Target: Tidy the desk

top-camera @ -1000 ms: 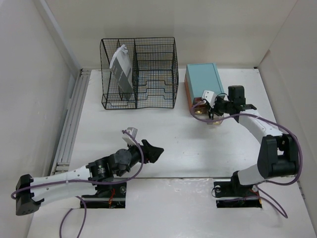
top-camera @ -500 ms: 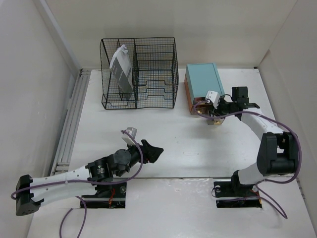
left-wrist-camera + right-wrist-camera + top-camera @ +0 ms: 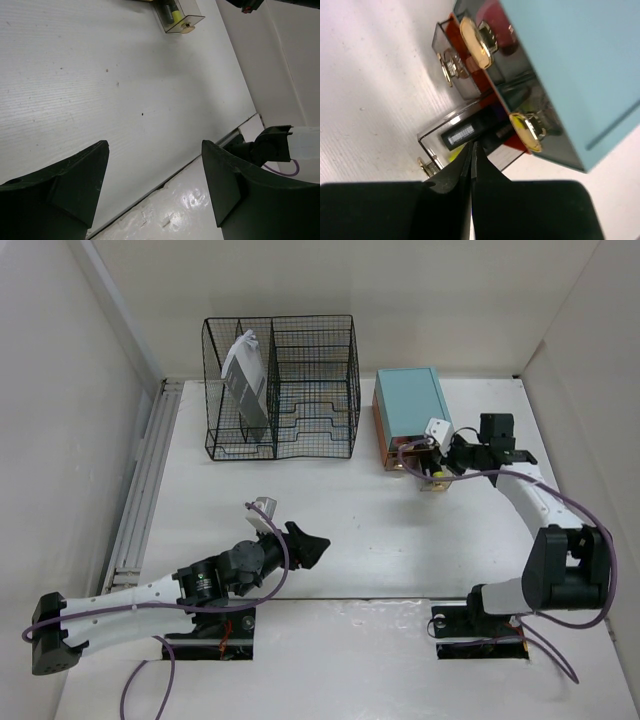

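Left gripper (image 3: 316,545): jaws spread, empty, unmoved, hovering over desk (image 3: 400,540) near its near edge. Right gripper (image 3: 428,468): fingers gone from part-open to pressed together, pinching nothing visible, over pulled-out clear drawer (image 3: 432,132) of teal drawer box (image 3: 410,405), far-right corner. Probably drawer push-in next. Desk matte white, scuffed. Grey rail (image 3: 145,490) along left edge, wire-mesh rack (image 3: 290,390) at far edge. Plain white walls.

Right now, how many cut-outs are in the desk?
2: the left cut-out under the left arm's base, the right cut-out under the right arm's, near the desk's front edge.
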Motion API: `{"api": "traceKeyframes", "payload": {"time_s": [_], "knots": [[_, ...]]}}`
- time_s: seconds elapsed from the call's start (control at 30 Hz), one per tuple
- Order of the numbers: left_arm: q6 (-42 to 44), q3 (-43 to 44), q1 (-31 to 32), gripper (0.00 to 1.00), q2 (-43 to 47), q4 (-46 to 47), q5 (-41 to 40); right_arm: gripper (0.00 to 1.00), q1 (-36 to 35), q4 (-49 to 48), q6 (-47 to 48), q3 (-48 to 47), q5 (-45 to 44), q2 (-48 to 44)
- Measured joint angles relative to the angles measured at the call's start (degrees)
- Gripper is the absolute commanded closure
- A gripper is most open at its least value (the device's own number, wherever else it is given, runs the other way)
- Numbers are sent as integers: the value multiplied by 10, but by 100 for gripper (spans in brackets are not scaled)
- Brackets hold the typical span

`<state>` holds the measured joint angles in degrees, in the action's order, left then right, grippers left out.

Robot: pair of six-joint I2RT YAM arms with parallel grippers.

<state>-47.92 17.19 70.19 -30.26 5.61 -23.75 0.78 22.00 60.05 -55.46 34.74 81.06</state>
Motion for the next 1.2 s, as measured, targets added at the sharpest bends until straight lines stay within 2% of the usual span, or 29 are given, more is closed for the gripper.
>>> {"api": "traceKeyframes", "payload": {"time_s": [0.17, 0.37, 0.47, 0.57, 0.73, 0.97, 1.2], "knots": [[0, 0, 0, 28, 0, 0, 0, 100, 0, 50, 36, -12, 28, -27], [0, 0, 0, 28, 0, 0, 0, 100, 0, 217, 169, -74, 38, 59], [0, 0, 0, 28, 0, 0, 0, 100, 0, 255, 191, -74, 19, 92], [0, 0, 0, 28, 0, 0, 0, 100, 0, 254, 187, -74, -6, 98], [0, 0, 0, 28, -4, 0, 0, 100, -7, 169, 124, -40, -59, 90], [0, 0, 0, 28, -18, 1, 0, 100, -71, 38, 13, 13, -165, 57], [0, 0, 0, 28, -18, 1, 0, 100, -120, -130, -39, 56, -285, 64]]}}
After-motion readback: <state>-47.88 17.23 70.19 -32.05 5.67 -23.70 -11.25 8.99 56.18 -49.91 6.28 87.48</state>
